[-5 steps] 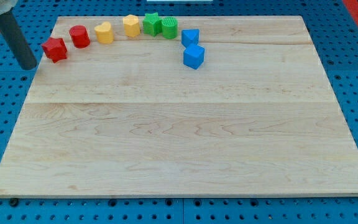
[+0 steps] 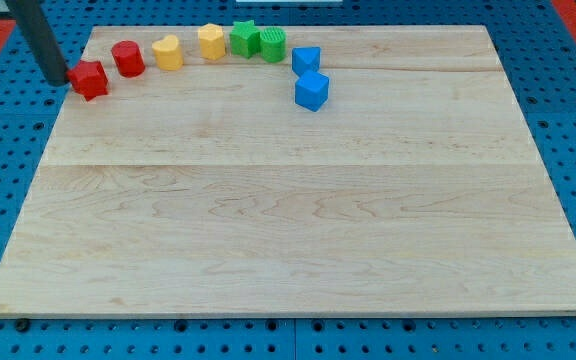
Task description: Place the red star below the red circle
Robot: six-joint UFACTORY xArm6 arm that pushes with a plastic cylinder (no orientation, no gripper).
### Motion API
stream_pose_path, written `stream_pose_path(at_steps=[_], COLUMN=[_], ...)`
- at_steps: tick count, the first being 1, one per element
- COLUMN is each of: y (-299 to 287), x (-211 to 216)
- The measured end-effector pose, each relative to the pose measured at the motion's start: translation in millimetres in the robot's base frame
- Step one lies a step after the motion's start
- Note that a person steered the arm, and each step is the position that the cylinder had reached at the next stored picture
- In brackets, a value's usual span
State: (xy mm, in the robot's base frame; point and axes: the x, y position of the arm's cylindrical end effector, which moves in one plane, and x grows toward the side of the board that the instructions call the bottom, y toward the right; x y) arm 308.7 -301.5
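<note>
In the camera view, my tip (image 2: 58,80) sits at the worktop's (image 2: 288,220) top-left edge, just left of the red star (image 2: 89,79), about touching it. The tool is only a rod, so it holds nothing. The red circle (image 2: 128,58) is up and right of the star. I think the star needs a push right. A yellow block (image 2: 168,52) is next along.

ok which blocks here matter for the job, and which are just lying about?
Job:
red star
red circle
my tip, at the star's left edge

Lying about:
yellow blocks
green blocks
blue blocks
</note>
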Motion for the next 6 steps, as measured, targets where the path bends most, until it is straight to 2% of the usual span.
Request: stream_pose_path(at_steps=[3,4,5,6], y=[61.0,16.3,-2.5,15.1], x=[14.1,15.4,-23.9,-59.5])
